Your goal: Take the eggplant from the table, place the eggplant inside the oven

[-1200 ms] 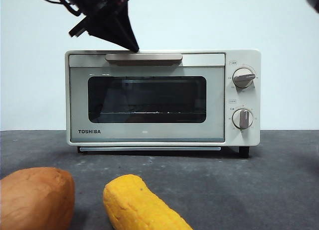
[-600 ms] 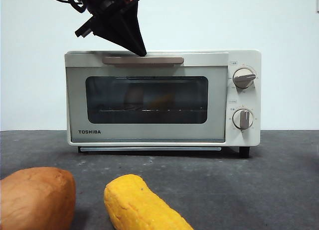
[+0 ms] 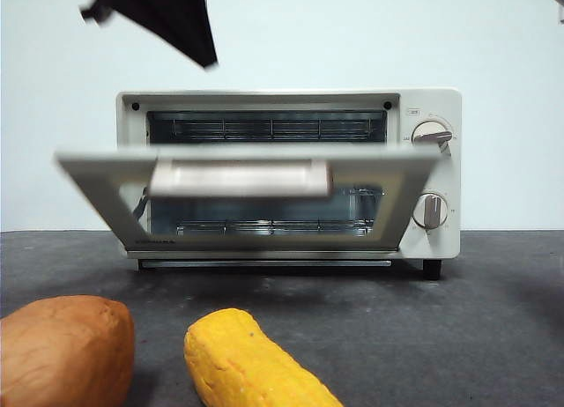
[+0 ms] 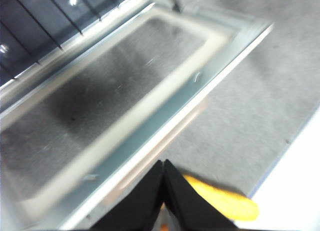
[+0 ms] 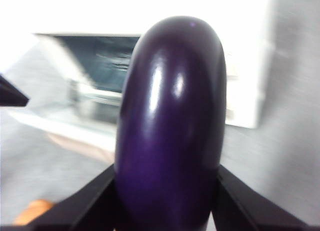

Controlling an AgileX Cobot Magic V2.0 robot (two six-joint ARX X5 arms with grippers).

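Eggplant (image 5: 170, 126) clamped between right gripper (image 5: 165, 201) jaws, off the table (image 3: 458, 319), facing the oven (image 3: 427, 173). From left: sweet potato (image 3: 62, 350), corn cob (image 3: 247, 363) on dark speckled surface. Left gripper (image 4: 163, 196) pinched closed on nothing, above the door (image 3: 238, 173), shut a moment ago, now swung halfway down, blurred. Cavity exposed; insertion possible soon. White wall behind.
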